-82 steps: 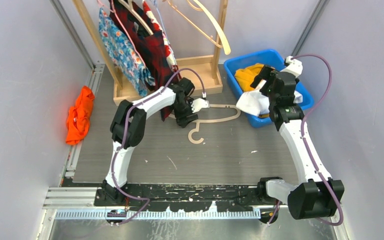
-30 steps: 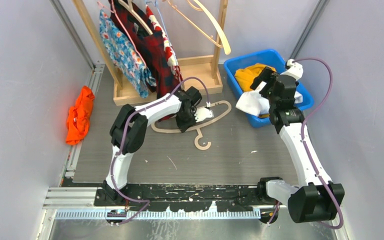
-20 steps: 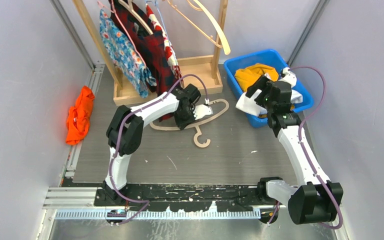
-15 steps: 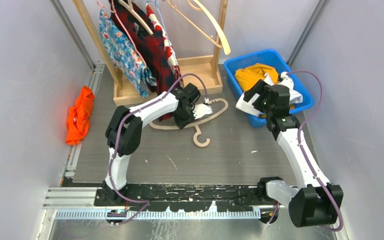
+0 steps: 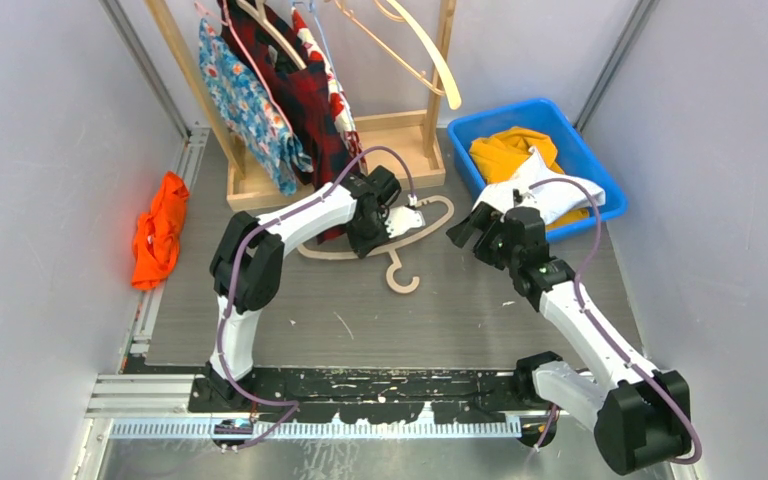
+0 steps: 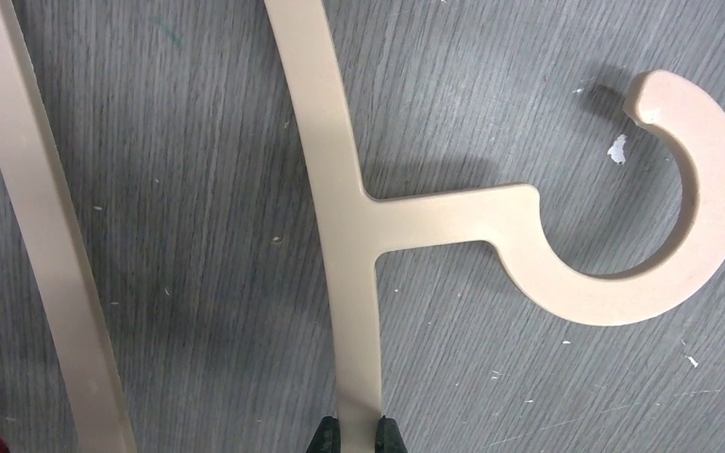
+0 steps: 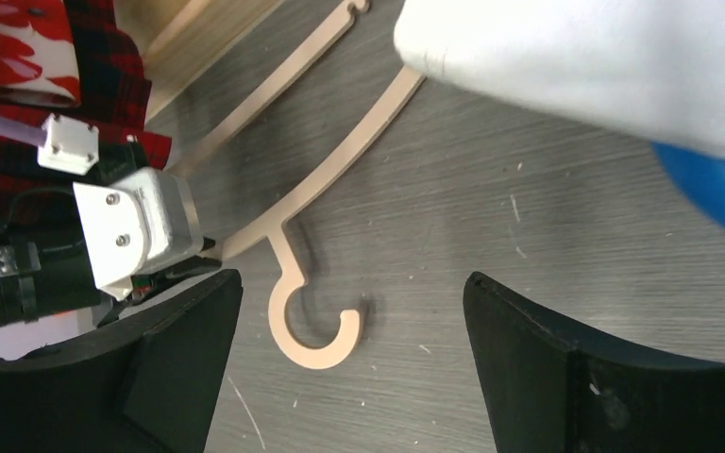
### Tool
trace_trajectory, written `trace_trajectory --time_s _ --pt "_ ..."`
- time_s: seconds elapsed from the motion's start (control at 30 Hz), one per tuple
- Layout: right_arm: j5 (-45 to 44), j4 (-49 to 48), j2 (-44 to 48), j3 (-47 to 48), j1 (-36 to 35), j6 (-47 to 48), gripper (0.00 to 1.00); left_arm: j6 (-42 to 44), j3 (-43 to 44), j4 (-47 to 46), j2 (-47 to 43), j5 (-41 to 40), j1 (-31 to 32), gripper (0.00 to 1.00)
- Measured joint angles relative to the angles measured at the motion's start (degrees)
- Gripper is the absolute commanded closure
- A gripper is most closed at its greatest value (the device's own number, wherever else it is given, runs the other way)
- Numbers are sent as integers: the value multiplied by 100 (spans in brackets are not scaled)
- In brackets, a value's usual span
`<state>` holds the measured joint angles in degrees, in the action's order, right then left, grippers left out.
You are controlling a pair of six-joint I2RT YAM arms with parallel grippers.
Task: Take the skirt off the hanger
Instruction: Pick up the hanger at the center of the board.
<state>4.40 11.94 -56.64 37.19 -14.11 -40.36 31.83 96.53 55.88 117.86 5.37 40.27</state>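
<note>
Table (image 5: 360, 320): grey wood-grain top with small white flecks; the hanger lies flat on it.
Right gripper (image 7: 349, 373): just right of the hanger's hook, above the table, jaws spread wide with nothing between them. Its wrist view looks down on the hook and the left arm's white wrist block.
Hanger (image 6: 347, 283): pale wood and bare, with no cloth on it; in the overhead view the hook points toward the arm bases and the shoulders curve away from them.
Left gripper (image 6: 354, 436): clenched on the hanger's shoulder bar just beside the neck of the hook — the two dark fingertips pinch the bar from either side at the bottom of the wrist view.
Skirt (image 5: 550, 195): white, off the hanger and to its right, heaped in the blue bin with a fold spilling over the bin's near corner; it is apart from the hanger.
Blue bin (image 5: 500, 110): right of the hanger and a little farther back, close to the hanger's right shoulder tip.
Yellow garment (image 5: 500, 152): in the bin, behind the skirt and touching it.
Orange cloth (image 5: 158, 235): bunched up well to the left of the hanger, at the table's edge.
Wooden rack (image 5: 390, 135): directly behind the hanger — its base board lies just beyond the shoulders.
Hung garments (image 5: 300, 100): a blue floral piece and a red plaid piece on the rack, behind and left of the hanger; the plaid hem comes down beside the left arm's wrist.
</note>
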Motion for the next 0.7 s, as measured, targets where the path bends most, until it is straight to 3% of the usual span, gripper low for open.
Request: trace_trajectory --time_s 0.23,0.5,0.7 --pt "155 -457 -153 -393 -573 -319 10 -9 9 31 -2 2 0 100" --pt "332 -1246 -1123 -577 -1408 -584 10 -15 9 33 -2 2 0 100" --pt "446 -1788 -1515 -796 -1547 -791 10 -15 9 35 -17 2 0 100"
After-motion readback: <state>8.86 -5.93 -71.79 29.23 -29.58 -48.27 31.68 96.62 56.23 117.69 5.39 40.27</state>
